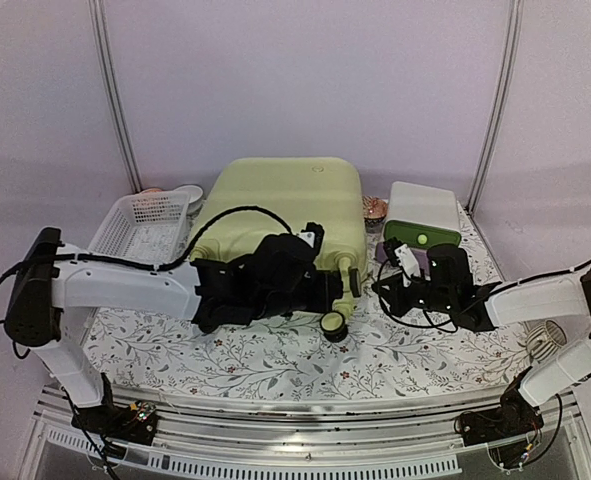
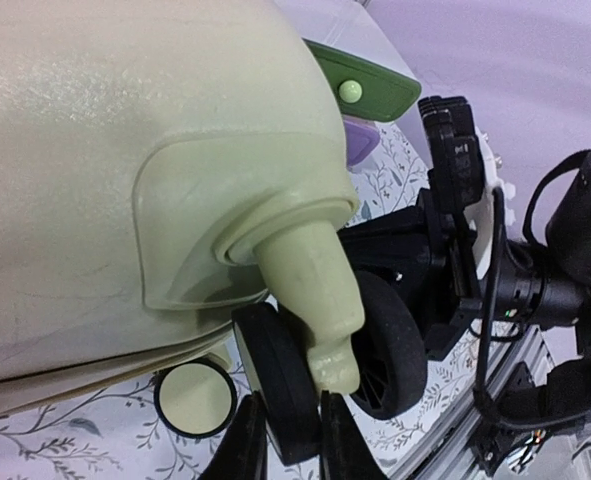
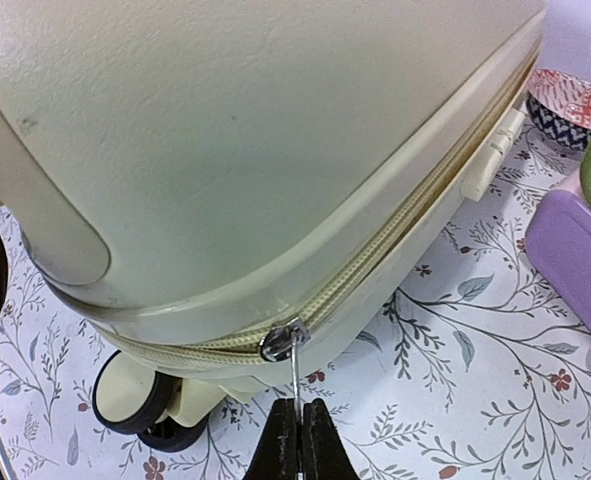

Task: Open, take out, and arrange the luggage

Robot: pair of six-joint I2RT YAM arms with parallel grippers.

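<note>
The pale yellow-green luggage (image 1: 275, 205) lies flat in the middle of the table, shut, with its wheels toward me. My left gripper (image 2: 285, 440) is at its near right corner, shut on one black wheel (image 2: 280, 385) beside the green wheel strut (image 2: 320, 300). From the overhead camera that gripper (image 1: 341, 290) sits against the same corner. My right gripper (image 3: 300, 430) is shut on the thin metal zipper pull (image 3: 295, 375), which hangs from the slider (image 3: 280, 342) on the closed zipper. Seen from above, it (image 1: 383, 285) is just right of the suitcase.
A white slatted basket (image 1: 140, 222) stands left of the suitcase. A white box with a green drawer (image 1: 425, 225) and a purple one (image 3: 570, 245) stands to the right. A patterned bowl (image 3: 565, 100) lies just left of it. A small fan (image 1: 547, 345) sits at the near right.
</note>
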